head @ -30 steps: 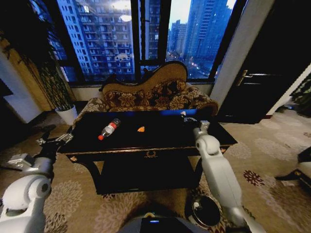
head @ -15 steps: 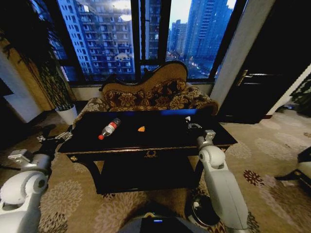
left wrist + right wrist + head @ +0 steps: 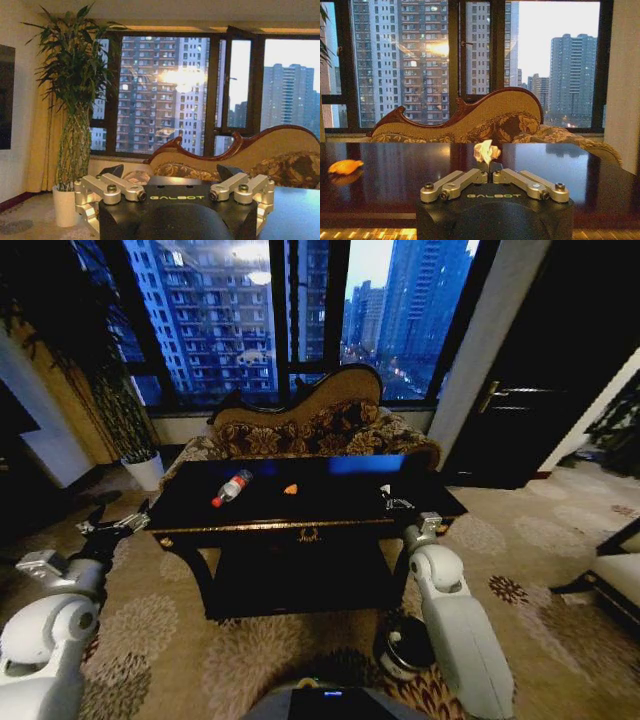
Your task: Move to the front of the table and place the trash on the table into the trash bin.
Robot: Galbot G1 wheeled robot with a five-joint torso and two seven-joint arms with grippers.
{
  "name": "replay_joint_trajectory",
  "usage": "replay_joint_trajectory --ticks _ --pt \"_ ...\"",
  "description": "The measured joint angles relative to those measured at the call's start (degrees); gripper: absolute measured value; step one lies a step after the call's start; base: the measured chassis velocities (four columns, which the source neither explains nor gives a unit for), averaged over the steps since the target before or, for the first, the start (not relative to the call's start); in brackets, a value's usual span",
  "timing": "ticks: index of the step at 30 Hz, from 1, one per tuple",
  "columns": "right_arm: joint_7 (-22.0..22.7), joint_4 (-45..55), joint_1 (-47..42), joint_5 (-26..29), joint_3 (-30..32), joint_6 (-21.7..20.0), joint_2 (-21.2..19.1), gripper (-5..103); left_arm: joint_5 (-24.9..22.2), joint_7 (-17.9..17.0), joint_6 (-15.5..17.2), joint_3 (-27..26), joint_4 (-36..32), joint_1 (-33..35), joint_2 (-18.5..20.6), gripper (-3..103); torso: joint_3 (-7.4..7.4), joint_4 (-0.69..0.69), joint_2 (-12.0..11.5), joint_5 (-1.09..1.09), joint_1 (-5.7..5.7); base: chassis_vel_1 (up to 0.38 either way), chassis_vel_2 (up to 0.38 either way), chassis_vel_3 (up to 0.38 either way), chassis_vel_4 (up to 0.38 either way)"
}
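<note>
The black table stands in front of me with a clear bottle with a red cap lying at its back left. An orange scrap lies near the middle, and the right wrist view shows this scrap off to one side. My right gripper hovers over the table's right front part. Its fingers are shut on a small white scrap. The black trash bin sits on the carpet by the table's right front leg, beside my right arm. My left gripper is open, left of the table.
A brown floral sofa stands right behind the table, under the windows. A tall plant in a white pot is at the back left. Patterned carpet lies around the table, and a dark chair's edge is at the far right.
The whole head view has shifted, so the camera has moved. My right gripper has drawn back from the table's right middle toward its front right edge. The left arm stays put.
</note>
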Motion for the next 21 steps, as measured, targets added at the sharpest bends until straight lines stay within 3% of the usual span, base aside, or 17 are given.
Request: replay_joint_trajectory --ticks 9,15,21 --pt "0.0 -1.2 -1.9 -1.5 0.6 1.0 1.0 1 0.1 0.1 0.1 0.1 -0.4 0.0 -0.6 100 -0.02 0.02 0.0 0.0 -0.02 0.195 -0.204 -0.189 0.196" --pt "0.0 -4.2 -6.5 -3.6 5.1 0.8 1.8 1 0.1 0.3 0.1 0.1 -0.4 0.0 -1.5 100 0.02 -0.02 0.0 -0.01 0.04 0.024 -0.018 -0.032 0.02" --pt "0.0 -12.8 -11.1 -9.1 9.9 0.5 2.7 1 0.1 0.6 -0.7 0.3 0.3 0.2 -2.1 100 0.03 -0.02 0.0 0.01 0.07 0.0 0.0 0.0 0.0"
